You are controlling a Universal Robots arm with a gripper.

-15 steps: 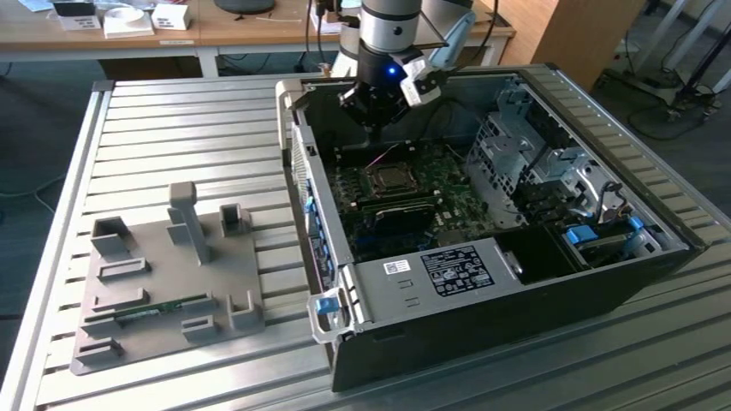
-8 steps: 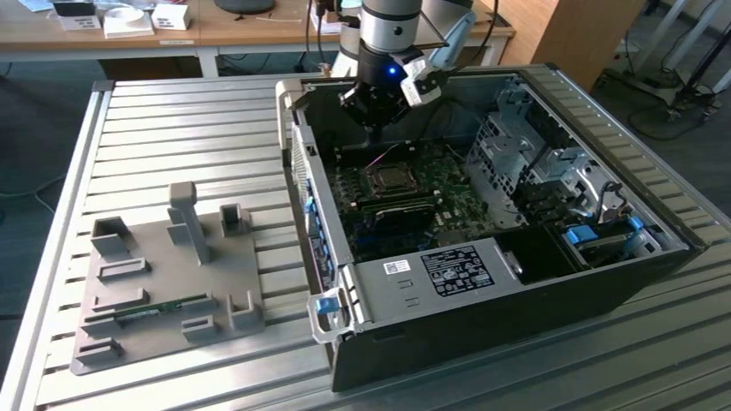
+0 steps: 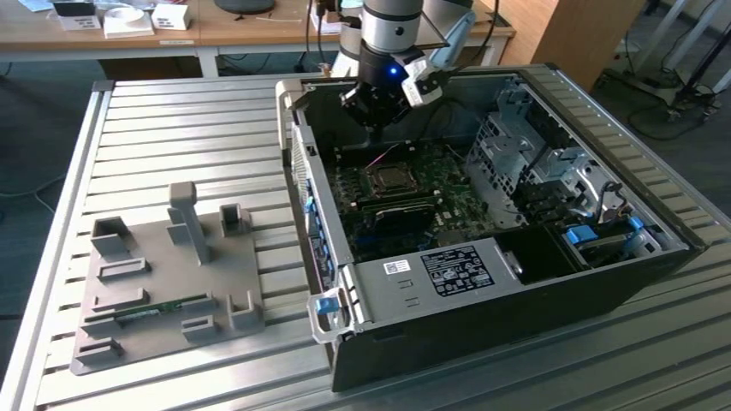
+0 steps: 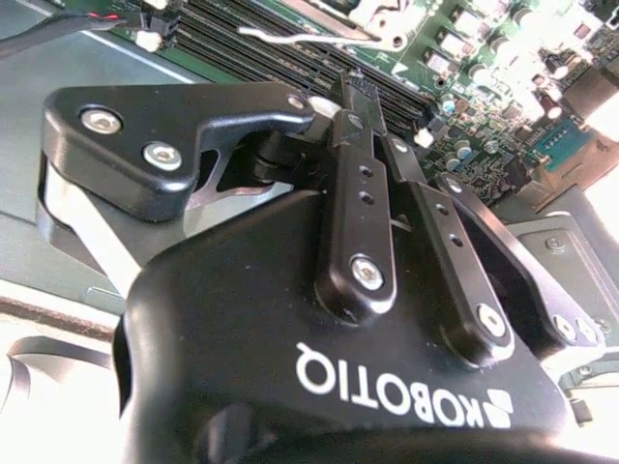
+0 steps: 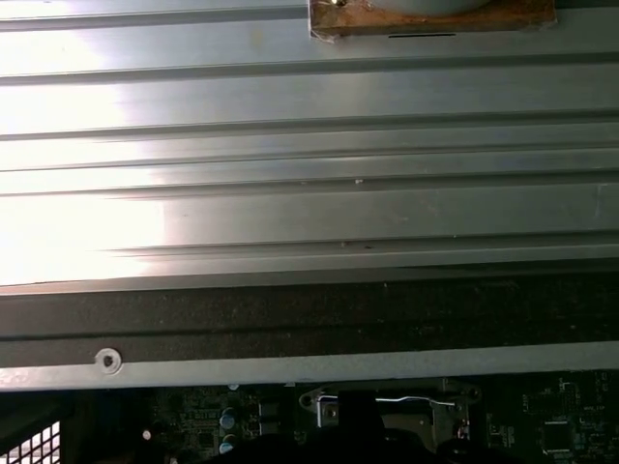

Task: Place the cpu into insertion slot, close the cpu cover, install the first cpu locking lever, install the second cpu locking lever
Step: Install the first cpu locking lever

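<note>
Chip looks seated; your claw hangs shut above the socket, with the levers unconfirmed.
In the exterior view, you can see the cpu (image 3: 389,179) as a grey square lying inside the insertion slot (image 3: 389,195) on the green motherboard (image 3: 457,201). The cpu cover (image 3: 369,181) appears to be down around it, so I judge the first two steps done. A silver wire lever (image 4: 290,37) shows in the second wrist view, but you cannot tell from here whether either lever is latched, so count both as open work. Your gripper (image 3: 377,127) has its fingers drawn together with nothing visible between them. It sits above the board inside the open computer case (image 3: 480,300), near the slot and clear of it, touching nothing.
</note>
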